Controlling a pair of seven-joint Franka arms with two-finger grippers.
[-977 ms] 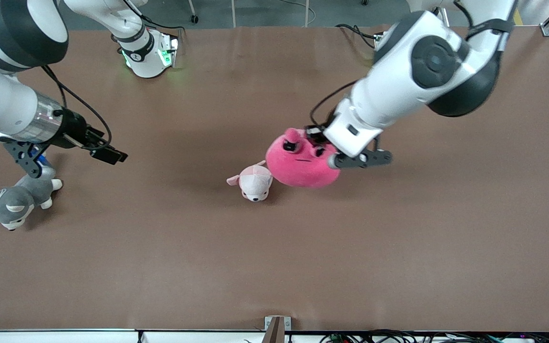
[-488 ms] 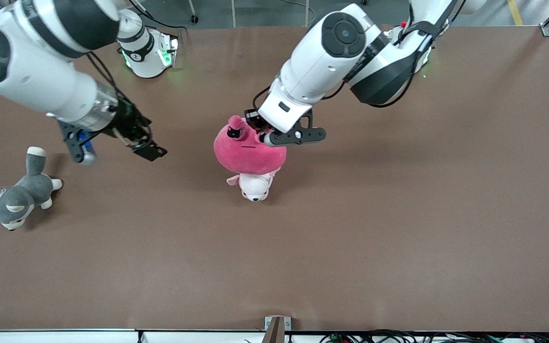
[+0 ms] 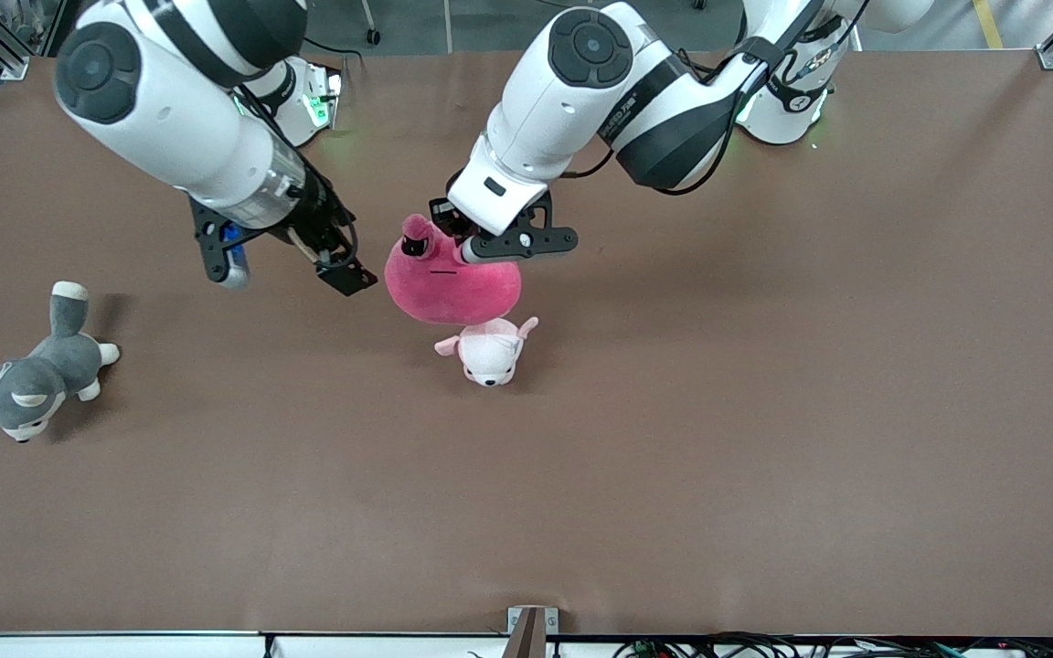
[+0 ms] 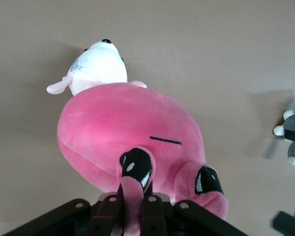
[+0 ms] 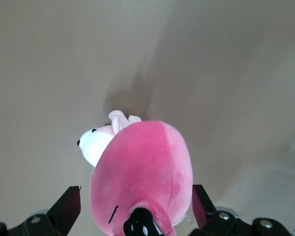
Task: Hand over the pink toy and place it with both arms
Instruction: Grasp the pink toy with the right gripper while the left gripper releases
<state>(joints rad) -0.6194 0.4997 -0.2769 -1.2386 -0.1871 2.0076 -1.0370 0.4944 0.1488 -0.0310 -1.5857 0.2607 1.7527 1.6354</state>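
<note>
Handover, mid-air, upper centre of frame.
Left gripper [image 3: 453, 239] clamps pink toy [image 3: 453, 288] by an eye stalk, above puppy plush [image 3: 487, 352]; right gripper [image 3: 293, 260] spread wide, beside toy. Next: right closes, left releases.

White arms [image 3: 581, 91], black joint bands

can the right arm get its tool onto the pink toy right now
Probably yes. The right tool is open beside the pink toy, which hangs from the left tool by an eye stalk; its body is not yet between the right tool's fingers.
</note>
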